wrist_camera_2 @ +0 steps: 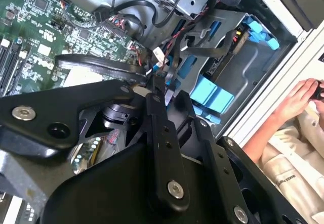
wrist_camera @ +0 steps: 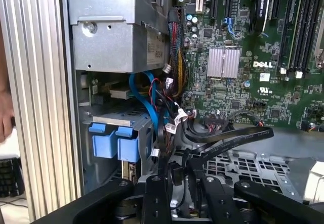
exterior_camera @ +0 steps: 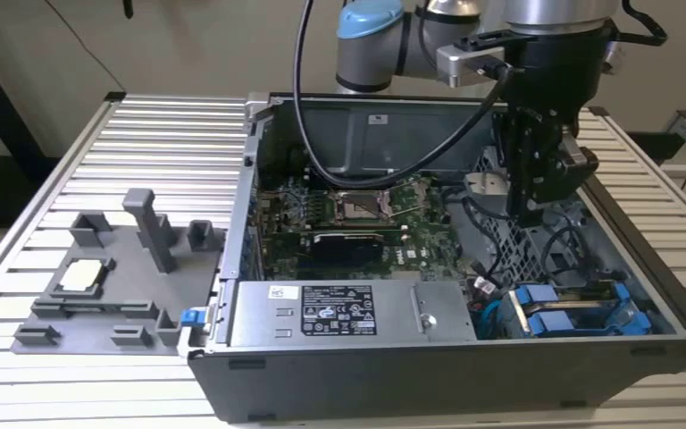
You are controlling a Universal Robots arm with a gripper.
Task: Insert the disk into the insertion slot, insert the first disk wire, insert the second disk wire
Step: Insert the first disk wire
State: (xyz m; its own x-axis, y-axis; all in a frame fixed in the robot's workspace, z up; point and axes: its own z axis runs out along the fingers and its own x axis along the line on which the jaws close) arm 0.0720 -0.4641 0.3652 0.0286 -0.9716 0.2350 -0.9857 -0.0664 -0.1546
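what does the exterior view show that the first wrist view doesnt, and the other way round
The exterior view adds the grey fixture tray on the slatted table at the exterior view's left, and the arm's blue-capped joint. The first wrist view adds a person's hand outside the case and a silver finned heatsink on the board. Both share the green motherboard and the blue carrier tabs in the drive cage.

In the exterior view the arm is seen entering from the top, its silver and blue joints held high. The black wrist is turned straight down, and the gripper is hung vertically beneath it, lowered on the exterior view's right. In the second wrist view the gripper's black bolted linkage is seen tapering to its tip.
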